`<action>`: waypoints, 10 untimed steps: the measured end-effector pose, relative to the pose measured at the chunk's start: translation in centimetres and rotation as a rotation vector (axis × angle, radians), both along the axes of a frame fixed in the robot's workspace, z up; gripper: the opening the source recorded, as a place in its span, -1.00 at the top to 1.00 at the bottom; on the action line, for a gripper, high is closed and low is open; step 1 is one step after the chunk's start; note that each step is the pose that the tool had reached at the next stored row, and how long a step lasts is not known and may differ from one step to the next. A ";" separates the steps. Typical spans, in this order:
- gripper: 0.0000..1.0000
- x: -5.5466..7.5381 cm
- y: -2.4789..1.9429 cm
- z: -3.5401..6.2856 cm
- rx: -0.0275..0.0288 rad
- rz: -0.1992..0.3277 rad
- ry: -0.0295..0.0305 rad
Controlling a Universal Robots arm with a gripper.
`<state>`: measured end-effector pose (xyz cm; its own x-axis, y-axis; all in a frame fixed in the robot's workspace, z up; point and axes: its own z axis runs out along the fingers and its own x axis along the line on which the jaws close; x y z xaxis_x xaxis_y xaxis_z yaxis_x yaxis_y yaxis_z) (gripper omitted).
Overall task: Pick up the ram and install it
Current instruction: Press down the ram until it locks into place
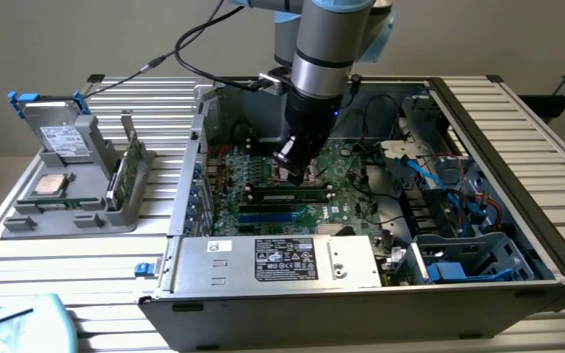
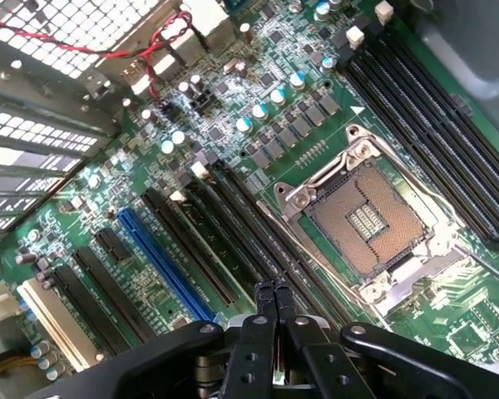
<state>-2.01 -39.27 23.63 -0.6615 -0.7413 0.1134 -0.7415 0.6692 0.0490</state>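
You had the long green ram stick (image 1: 285, 195) lying seated in a motherboard slot inside the open grey computer case (image 1: 518, 132), at six o'clock of the gripper (image 2: 273, 293), whose jaws were pressed together empty above it.

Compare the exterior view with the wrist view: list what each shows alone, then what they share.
Exterior view alone: the open computer case, a ram stick lying in a slot, and a grey holder outside with a hard drive and a processor chip. Wrist view alone: the empty processor socket and a blue slot. Shared: the green motherboard and the shut gripper over it.
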 end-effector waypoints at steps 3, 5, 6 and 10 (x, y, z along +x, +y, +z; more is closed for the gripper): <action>0.80 0.0 0.00 -0.12 0.0000 -0.042 -0.0039; 0.80 0.0 0.00 -0.20 0.0000 -0.071 -0.0062; 0.80 0.0 0.00 -0.23 0.0000 -0.085 -0.0074; 0.80 0.0 0.00 -0.25 -0.0003 -0.143 -0.0089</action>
<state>-2.01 -39.27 23.37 -0.7616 -0.6391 0.1073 -0.6387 0.7683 0.0426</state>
